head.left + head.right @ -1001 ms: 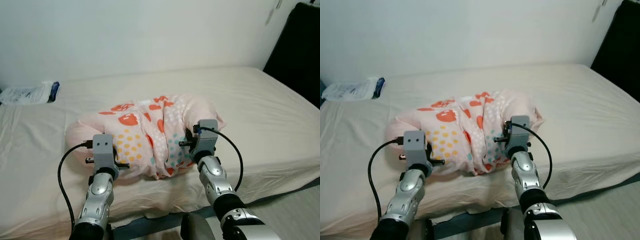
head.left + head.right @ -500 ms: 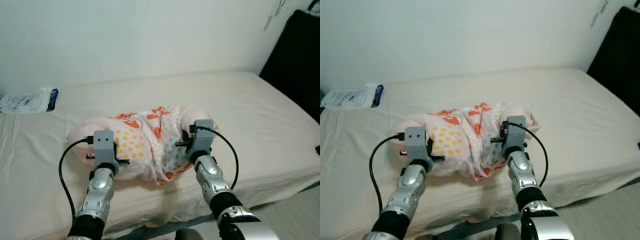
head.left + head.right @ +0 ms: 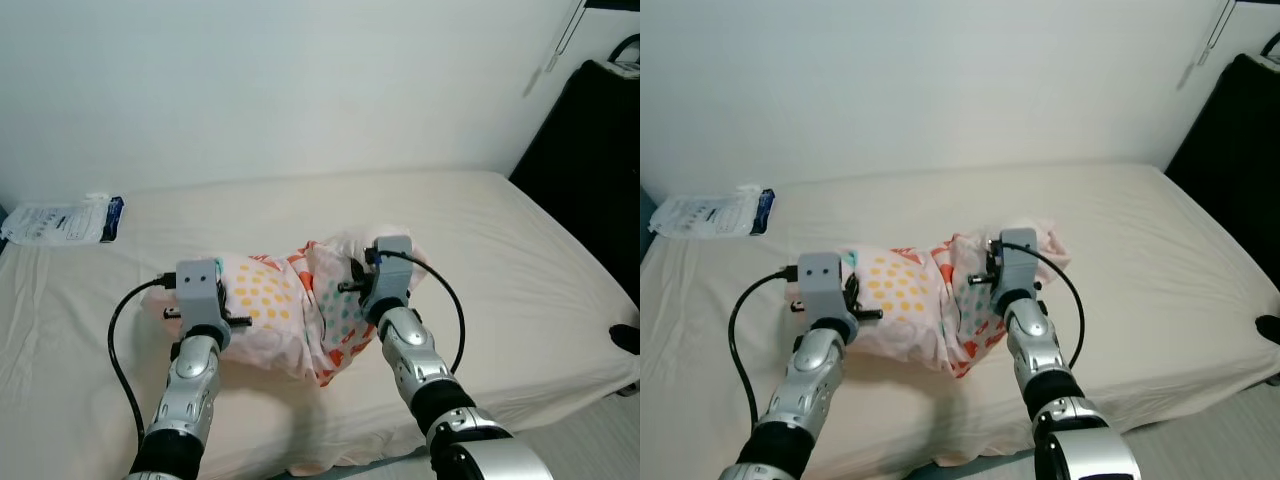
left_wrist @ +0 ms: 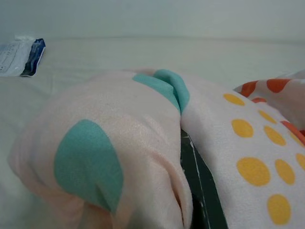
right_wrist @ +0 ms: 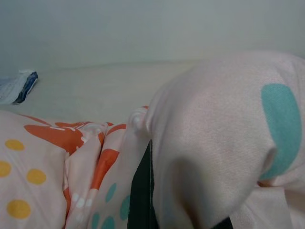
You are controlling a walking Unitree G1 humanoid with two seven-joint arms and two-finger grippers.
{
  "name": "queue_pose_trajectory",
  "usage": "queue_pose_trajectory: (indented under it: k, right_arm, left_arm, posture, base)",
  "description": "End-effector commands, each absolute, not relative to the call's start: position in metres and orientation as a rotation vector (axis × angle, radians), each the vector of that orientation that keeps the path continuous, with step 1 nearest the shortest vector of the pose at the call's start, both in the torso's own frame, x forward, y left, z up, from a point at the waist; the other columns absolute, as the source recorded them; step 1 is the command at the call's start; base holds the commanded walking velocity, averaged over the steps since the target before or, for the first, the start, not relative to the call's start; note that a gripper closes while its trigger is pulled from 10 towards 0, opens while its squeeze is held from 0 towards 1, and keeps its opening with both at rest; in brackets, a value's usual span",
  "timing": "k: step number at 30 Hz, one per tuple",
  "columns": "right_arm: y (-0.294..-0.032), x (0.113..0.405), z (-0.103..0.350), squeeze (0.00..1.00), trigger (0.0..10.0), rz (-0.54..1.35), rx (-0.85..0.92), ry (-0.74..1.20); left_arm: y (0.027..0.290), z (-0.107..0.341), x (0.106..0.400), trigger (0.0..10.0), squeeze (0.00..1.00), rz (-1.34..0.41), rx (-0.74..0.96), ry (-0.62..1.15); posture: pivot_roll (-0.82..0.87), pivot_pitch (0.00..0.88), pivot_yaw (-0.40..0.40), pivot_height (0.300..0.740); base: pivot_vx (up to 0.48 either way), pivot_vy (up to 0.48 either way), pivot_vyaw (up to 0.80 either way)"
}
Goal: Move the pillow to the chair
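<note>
The pillow (image 3: 285,312), pale pink with orange, yellow and teal dots, hangs bunched between my two grippers just above the cream bed (image 3: 500,250). My left gripper (image 3: 228,305) grips its left end, fingers buried in the fabric. My right gripper (image 3: 345,290) holds the right end, which folds over it. In the left wrist view a black finger (image 4: 198,191) is wedged between two folds of the pillow (image 4: 105,143). The right wrist view has a black finger (image 5: 141,191) pressed into the pillow (image 5: 214,143) in the same way.
A white packet with a blue edge (image 3: 62,220) lies at the bed's far left, by the wall. A tall black object (image 3: 590,170) stands to the right of the bed, with a small dark thing (image 3: 626,338) at the bed's right edge.
The pillow has come up off the mattress and is squeezed narrower between the two grippers. The camera has risen and tilted up, so more wall shows.
</note>
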State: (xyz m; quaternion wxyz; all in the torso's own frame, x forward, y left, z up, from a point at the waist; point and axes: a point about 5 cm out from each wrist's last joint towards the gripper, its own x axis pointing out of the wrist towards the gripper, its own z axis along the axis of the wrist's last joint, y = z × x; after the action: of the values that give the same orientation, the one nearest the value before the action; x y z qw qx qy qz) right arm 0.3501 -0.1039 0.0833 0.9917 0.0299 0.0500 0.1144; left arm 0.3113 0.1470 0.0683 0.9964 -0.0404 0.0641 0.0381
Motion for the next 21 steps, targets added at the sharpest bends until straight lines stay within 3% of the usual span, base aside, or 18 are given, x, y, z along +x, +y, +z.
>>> queue_pose_trajectory:
  k: [1,18,21]
  right_arm:
    - [-0.096,0.35,0.084,0.0,10.0,0.27,0.048,0.095]
    - [-0.096,0.349,0.08,0.0,10.0,0.282,0.078,0.124]
    - [-0.095,0.353,0.086,0.0,10.0,0.282,0.08,0.116]
  left_arm:
    - [0.14,0.073,0.312,10.0,0.0,0.046,-0.075,0.088]
    - [0.137,0.074,0.313,10.0,0.0,0.024,-0.065,0.083]
    - [0.128,0.094,0.325,10.0,0.0,-0.042,-0.034,0.076]
  posture:
    - [0.03,0.0,-0.11,0.74]
    - [0.03,0.0,-0.13,0.74]
    - [0.04,0.0,-0.144,0.74]
  base:
    - [0.0,0.0,0.0]
    - [0.0,0.0,0.0]
    - [0.0,0.0,0.0]
